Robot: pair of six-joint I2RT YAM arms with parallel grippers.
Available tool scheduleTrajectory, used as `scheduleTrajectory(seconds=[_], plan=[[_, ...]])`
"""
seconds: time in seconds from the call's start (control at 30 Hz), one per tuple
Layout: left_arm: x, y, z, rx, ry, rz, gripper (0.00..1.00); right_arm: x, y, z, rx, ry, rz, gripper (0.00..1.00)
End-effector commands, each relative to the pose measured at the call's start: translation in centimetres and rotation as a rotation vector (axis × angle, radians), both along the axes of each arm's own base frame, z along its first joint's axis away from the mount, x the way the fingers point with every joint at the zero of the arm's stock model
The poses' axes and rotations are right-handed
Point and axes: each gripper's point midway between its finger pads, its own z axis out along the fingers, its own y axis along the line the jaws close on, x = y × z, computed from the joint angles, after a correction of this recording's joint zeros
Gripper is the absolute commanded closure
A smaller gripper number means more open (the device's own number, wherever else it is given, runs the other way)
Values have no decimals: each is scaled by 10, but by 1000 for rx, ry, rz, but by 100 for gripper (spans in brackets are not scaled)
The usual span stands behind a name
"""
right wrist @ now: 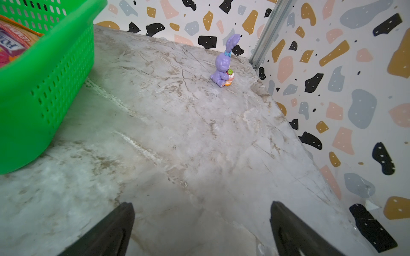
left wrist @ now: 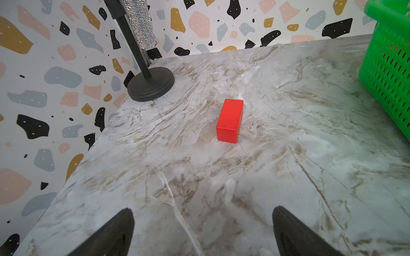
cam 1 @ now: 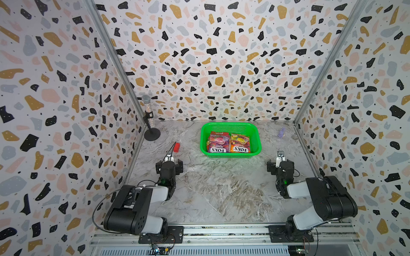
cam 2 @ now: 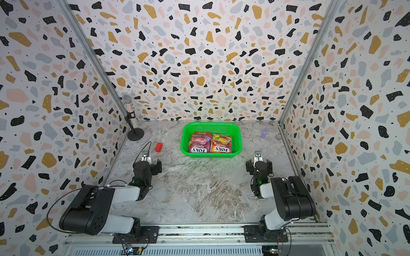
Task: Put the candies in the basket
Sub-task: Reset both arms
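The basket (cam 1: 229, 126) is being kept at 12 o'clock by the back edge, three candies (cam 1: 218, 143) being seen inside. The left gripper (left wrist: 203, 230) and right gripper (right wrist: 202, 228) are being held spread, empty, free table (cam 1: 221, 188) between.

In both top views we make out only three of the candies (cam 1: 223, 141) in the basket (cam 1: 253, 128): a purple bag (cam 1: 218, 143) and an orange bag (cam 1: 240, 143) lie on top, while a red bag (cam 1: 218, 133) shows just a strip behind the purple one; whatever lies beneath them is covered; the purple figure (cam 1: 281, 132) is too small and blurred there to read; in the left wrist view the picture's edge cuts off most of the basket and the head of the microphone (left wrist: 142, 24); the left gripper (left wrist: 203, 209) shows only two dark fingertips; in the right wrist view the basket is cut likewise, the candies show as one corner with lettering cut short, and the right gripper (right wrist: 202, 203) shows only its tips.
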Motion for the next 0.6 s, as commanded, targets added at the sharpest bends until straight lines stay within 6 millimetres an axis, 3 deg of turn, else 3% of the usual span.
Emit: scheduleTrajectory(seconds=[0.0, 0.57], plan=[[7, 0, 16, 2, -50, 8, 0, 7, -1, 17, 16, -61, -15, 0], [7, 0, 16, 2, -53, 7, 0, 7, -2, 17, 15, -60, -15, 0]])
